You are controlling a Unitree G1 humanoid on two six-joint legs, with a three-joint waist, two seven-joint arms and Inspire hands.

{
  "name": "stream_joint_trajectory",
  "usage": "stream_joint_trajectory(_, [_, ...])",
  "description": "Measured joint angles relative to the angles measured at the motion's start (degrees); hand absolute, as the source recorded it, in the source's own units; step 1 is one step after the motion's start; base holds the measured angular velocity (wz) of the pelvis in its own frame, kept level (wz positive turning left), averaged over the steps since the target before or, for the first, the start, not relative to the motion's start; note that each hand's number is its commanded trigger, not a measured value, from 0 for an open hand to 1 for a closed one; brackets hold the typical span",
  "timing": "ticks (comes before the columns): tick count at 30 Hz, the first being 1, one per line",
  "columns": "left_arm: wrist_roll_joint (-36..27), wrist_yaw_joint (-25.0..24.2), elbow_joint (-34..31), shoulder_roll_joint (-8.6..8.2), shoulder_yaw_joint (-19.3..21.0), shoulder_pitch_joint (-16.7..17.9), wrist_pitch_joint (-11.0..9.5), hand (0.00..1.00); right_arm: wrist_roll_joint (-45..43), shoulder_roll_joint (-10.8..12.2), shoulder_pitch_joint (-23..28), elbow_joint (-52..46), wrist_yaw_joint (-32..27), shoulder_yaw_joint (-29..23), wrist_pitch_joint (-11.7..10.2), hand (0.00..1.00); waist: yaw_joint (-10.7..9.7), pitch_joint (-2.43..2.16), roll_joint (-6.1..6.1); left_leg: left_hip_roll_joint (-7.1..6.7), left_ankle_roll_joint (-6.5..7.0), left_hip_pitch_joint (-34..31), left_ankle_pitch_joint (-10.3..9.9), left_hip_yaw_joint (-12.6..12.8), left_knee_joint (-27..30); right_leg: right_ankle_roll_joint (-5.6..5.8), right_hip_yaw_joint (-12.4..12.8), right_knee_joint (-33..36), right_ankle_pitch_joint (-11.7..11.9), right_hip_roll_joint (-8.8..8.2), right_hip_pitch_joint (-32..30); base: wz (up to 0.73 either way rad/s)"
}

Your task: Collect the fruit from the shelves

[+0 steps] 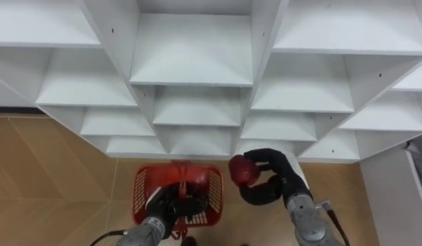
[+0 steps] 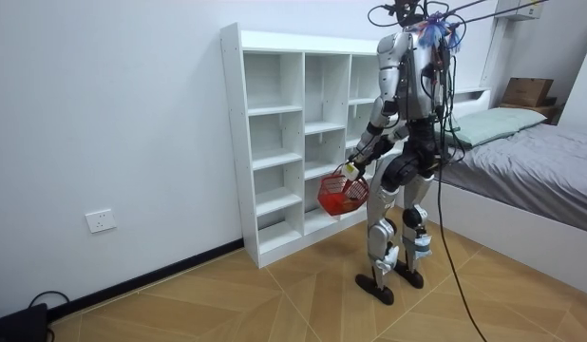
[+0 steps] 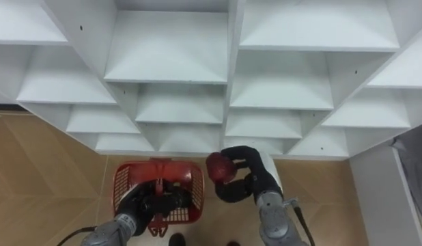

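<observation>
The robot stands upright on a wooden floor (image 1: 54,178) laid in a herringbone pattern, close in front of a white closet (image 1: 190,51). The closet is built of flat, smooth, matte boards that form open, square-cornered compartments. The compartments seen from the head hold nothing.

The right hand (image 1: 279,179) is dark and matte. Its fingers and thumb are curled round a red fruit (image 1: 242,171), which is round and smooth-skinned with a dull shine. The fruit is held in the air just in front of the closet's lowest shelf. It is just beside the right rim of the basket (image 1: 143,195) and not inside it.

The basket is red plastic and roughly rectangular, with rounded corners and walls of open grid mesh. A solid red handle arches over its middle. The left hand (image 1: 171,205) is closed round that handle from above and carries the basket clear of the floor. What lies inside the basket cannot be made out past the hand.

In the room view the basket hangs at about the robot's thigh height, between it and the closet. A bed (image 2: 540,161) with a grey cover stands on the room view's right
</observation>
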Motion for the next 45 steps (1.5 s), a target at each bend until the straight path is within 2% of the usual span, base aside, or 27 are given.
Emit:
stream_joint_trajectory(4, [0.0, -0.9, 0.0, -0.14, -0.6, -0.2, -0.1, 1.0, 0.0, 0.1, 0.1, 0.3, 1.7, 0.4, 0.0, 1.0, 0.0, 0.17, 0.52, 0.0, 0.0, 0.0, 0.0, 0.0, -0.1, 0.01, 0.0, 0.0, 0.0, -0.01, 0.0, 0.0])
stream_joint_trajectory(22, [0.0, -2.4, -1.3, -0.1, -2.0, -0.5, -0.7, 1.0, -4.4, 0.3, 0.1, 0.7, 5.4, 0.6, 0.2, 1.0, -0.1, 0.18, 0.51, -0.03, 0.0, -0.3, 0.0, 0.1, 0.0, 0.04, 0.2, 0.0, 0.0, -0.06, -0.3, 0.0])
stream_joint_trajectory(27, [0.0, -2.5, -1.3, -0.08, -2.0, -0.5, -0.8, 1.0, -4.4, 1.3, 0.1, 0.9, 5.9, 0.5, 0.9, 1.0, -0.1, 0.18, 0.48, -0.03, 0.0, -0.3, 0.0, 0.1, 0.0, 0.04, 0.1, 0.0, 0.0, -0.07, -0.2, 0.0])
stream_joint_trajectory(38, [0.0, -2.5, -1.3, -0.13, -2.1, -0.5, -0.8, 1.0, -4.4, 1.5, 0.1, 1.2, 6.3, 0.6, 1.8, 1.0, -0.1, 0.3, 0.29, -0.03, 0.0, -0.3, 0.0, 0.2, 0.0, 0.05, 0.1, 0.0, -0.1, -0.1, -0.2, 0.0])
stream_joint_trajectory(45, [-2.1, -2.5, -1.8, -0.02, -3.9, -0.5, -0.8, 1.0, -4.2, 1.5, -0.4, 2.4, 6.3, 1.0, 2.6, 1.0, -0.1, 0.29, 0.31, -0.03, 0.01, -0.3, 0.0, 0.2, 0.0, 0.05, 0.0, 0.0, -0.1, -0.09, -0.2, 0.0])
